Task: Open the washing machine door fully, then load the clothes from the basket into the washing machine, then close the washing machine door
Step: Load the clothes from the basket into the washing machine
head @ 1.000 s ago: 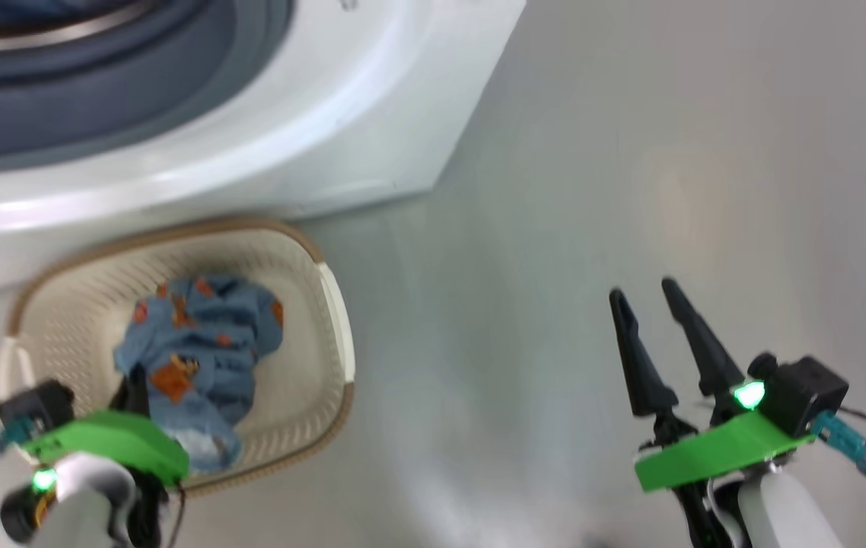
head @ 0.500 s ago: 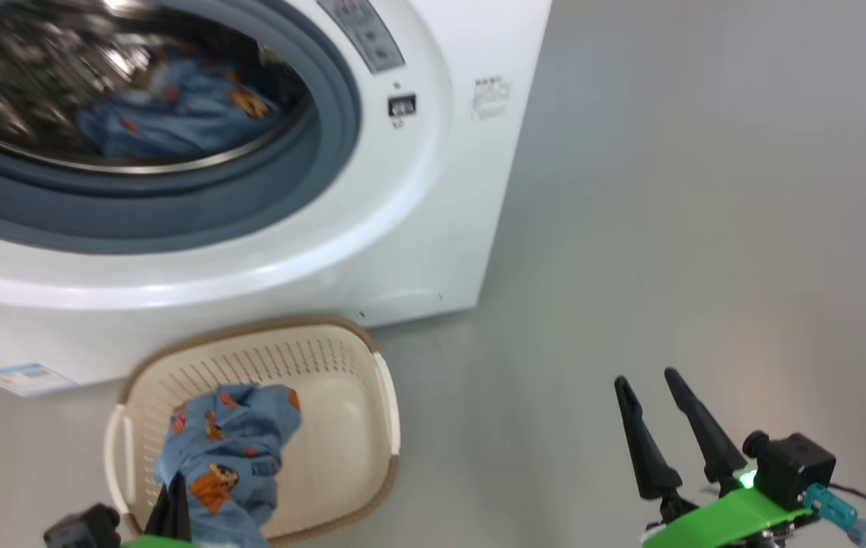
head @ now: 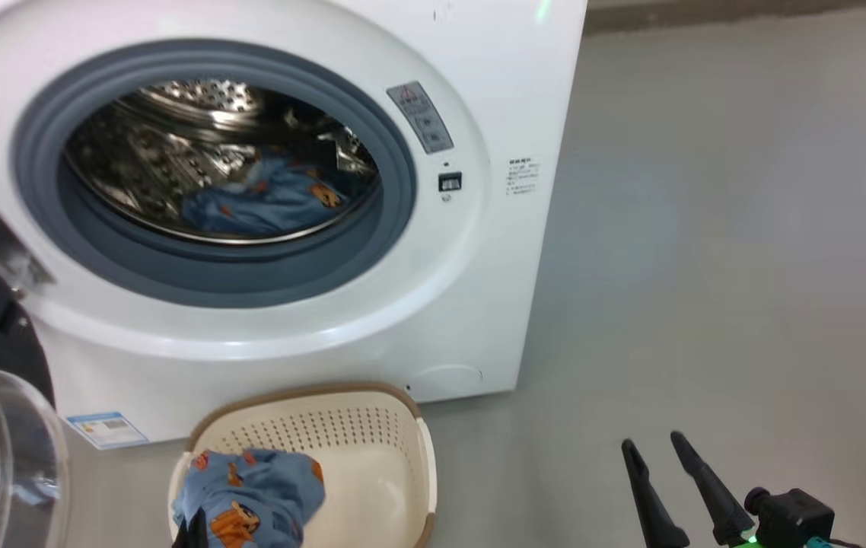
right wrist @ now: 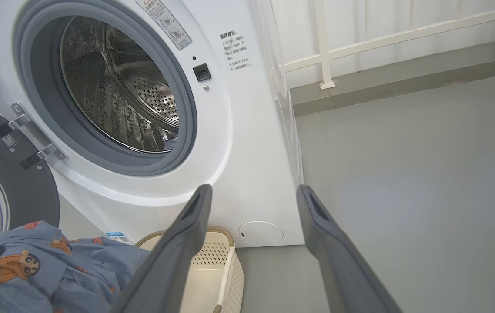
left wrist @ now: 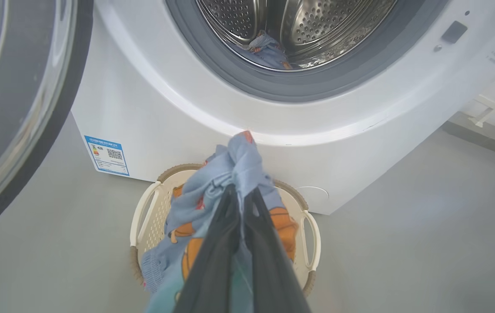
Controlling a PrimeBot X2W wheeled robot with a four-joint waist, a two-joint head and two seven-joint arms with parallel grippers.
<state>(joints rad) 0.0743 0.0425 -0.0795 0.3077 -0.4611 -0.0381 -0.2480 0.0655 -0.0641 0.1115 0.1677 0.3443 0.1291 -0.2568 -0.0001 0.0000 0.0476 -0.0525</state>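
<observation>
Pinched in the left pincer [left wrist: 241, 191], the clothes [left wrist: 239, 161] are hanging as soft, matt cloth, creasing in loose folds. The pincer's own fingers are showing a dull, dark, plastic-looking finish. Beneath that pincer the basket [left wrist: 157, 213] is showing cream matt plastic pierced with small holes and a brown woven-look edge. Beyond the pincer the washing machine [left wrist: 152, 113] is gleaming smooth, glossy white. Its drum [left wrist: 317, 26] is shining as bright perforated steel, and the seal [left wrist: 212, 56] is looking like matt grey rubber. Left of the pincer, the washing machine door [left wrist: 62, 108] is glinting with glossy black and clear glass. Around the right pincer [right wrist: 252, 188] the floor [right wrist: 404, 174] is lying smooth and grey with a faint sheen.
</observation>
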